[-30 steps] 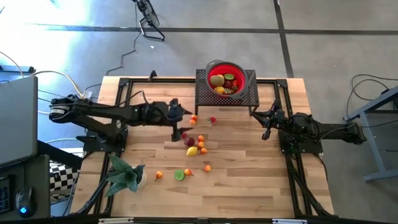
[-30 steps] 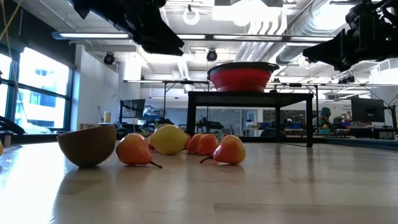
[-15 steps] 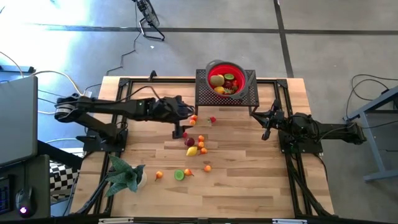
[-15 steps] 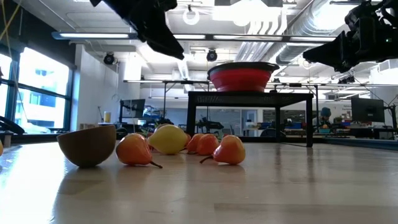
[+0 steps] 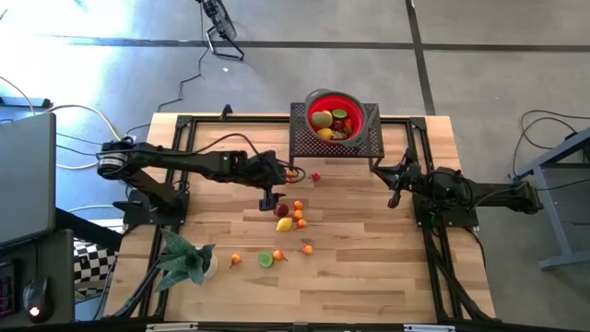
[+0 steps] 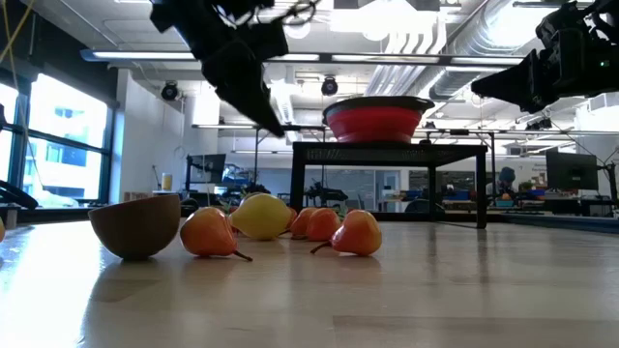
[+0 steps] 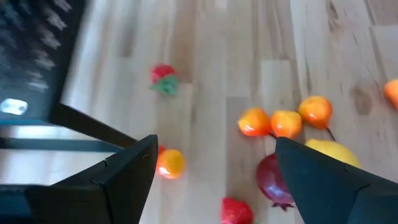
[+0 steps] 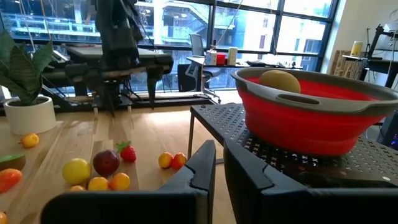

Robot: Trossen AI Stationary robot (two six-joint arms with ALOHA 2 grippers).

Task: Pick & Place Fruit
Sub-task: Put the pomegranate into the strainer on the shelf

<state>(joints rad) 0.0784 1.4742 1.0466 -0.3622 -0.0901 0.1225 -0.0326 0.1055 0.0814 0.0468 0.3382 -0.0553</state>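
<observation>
Overhead, left end effector [image 5: 269, 197] above fruit [image 5: 282, 210]

The left arm reaches in from the worktop's left edge, its links stretched toward the middle, wrist bent so the left gripper [image 5: 270, 195] points down above the boards, nearer the far edge than the near one. Its 2 fingers [image 7: 127, 180] stand wide apart with nothing between them. In the low view it hangs clear above the surface.

The right arm waits along the right side of the worktop, lying roughly level, forearm pointing inward. The right gripper [image 5: 395, 192] sits raised near the far right part, its 2 fingers [image 8: 198, 171] pressed nearly together, holding nothing.
</observation>
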